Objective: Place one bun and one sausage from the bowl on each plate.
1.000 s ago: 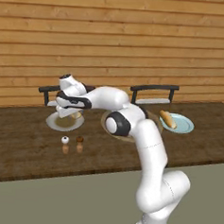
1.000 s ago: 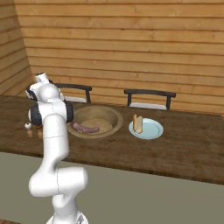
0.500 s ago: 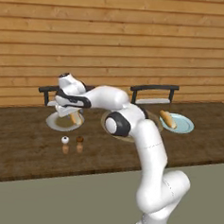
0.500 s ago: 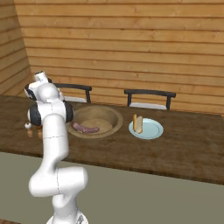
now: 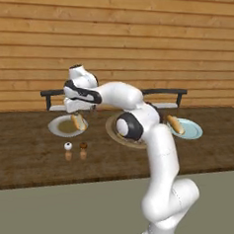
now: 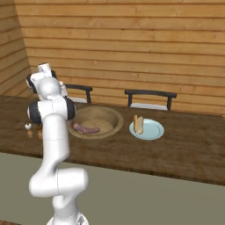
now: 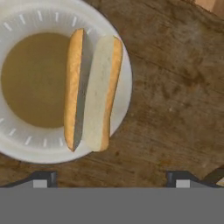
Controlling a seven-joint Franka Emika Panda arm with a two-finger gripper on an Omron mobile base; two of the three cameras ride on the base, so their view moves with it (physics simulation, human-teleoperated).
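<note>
Opened wide over the last second, the jaws hung empty above the split golden bun (image 7: 90,89) resting on the left white plate (image 5: 59,126), two pink sausages (image 6: 86,129) remaining in the tan wooden bowl (image 6: 113,116).

Beside the open bun (image 7: 91,92) on the near plate (image 7: 124,83), bare tabletop (image 7: 175,100) lies free. Two small shakers (image 5: 76,146) stand just in front of that plate (image 5: 56,127); the bowl (image 6: 115,117) and chair backs (image 5: 162,92) flank it.
</note>
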